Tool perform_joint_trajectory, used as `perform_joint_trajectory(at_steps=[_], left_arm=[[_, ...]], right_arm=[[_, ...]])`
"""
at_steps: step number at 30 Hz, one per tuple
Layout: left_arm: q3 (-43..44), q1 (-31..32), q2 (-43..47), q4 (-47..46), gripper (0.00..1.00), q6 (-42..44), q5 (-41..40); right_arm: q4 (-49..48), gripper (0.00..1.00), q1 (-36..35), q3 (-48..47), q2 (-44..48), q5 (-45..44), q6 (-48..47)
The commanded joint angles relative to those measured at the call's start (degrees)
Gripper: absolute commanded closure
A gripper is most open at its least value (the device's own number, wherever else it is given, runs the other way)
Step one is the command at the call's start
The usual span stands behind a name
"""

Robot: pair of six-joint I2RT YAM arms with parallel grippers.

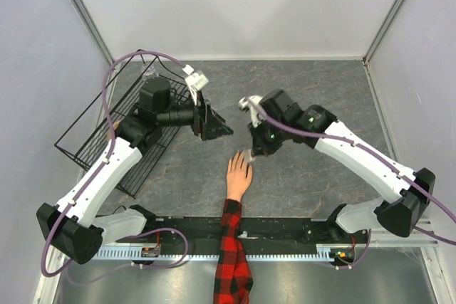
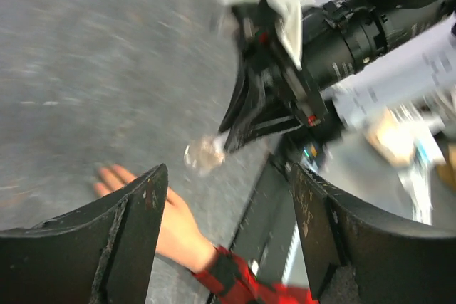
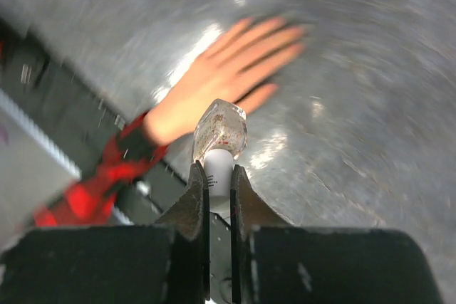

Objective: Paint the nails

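Note:
The peach mannequin hand [image 1: 239, 174] lies palm down on the grey table, its red-and-black plaid sleeve [image 1: 231, 254] running over the near edge. Its nails are too small and blurred to make out. My right gripper [image 3: 219, 176] is shut on the white cap of a clear glittery nail polish bottle [image 3: 221, 129] and holds it just above and right of the fingertips [image 1: 249, 154]. My left gripper [image 1: 221, 131] is open and empty, in the air to the upper left of the hand. In the left wrist view the hand [image 2: 174, 222] and the bottle [image 2: 203, 154] show between its fingers.
A black wire basket [image 1: 114, 126] stands at the left, under the left arm. A black rail [image 1: 285, 229] runs along the near table edge. Grey walls close in the back and both sides.

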State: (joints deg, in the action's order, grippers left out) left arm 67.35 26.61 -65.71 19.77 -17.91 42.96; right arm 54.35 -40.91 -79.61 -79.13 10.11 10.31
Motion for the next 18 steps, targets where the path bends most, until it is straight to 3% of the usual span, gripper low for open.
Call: perform_joint_trajectory(at_steps=[1,8,16,18], left_arm=[[-4.06,1.86,2.95,-5.88,0.27,10.17,15.56],[-5.48,2.57,1.56,-4.39,0.34,13.87,27.25],[-4.51,5.38,-0.12,-4.56,0.34,14.74,28.32],[-4.34,6.08,-0.38,-4.30,0.38,15.01,28.23]], right_arm=[[1.99,1.00,-9.69,-1.25,3.80,4.22,-14.50],[1.99,1.00,-12.88,-3.35,8.82,9.30,-19.71],[4.71,1.00,-12.88,-12.22,5.14,14.23,-21.82],[4.80,1.00,-12.80,-14.16,4.52,15.46,-21.91]])
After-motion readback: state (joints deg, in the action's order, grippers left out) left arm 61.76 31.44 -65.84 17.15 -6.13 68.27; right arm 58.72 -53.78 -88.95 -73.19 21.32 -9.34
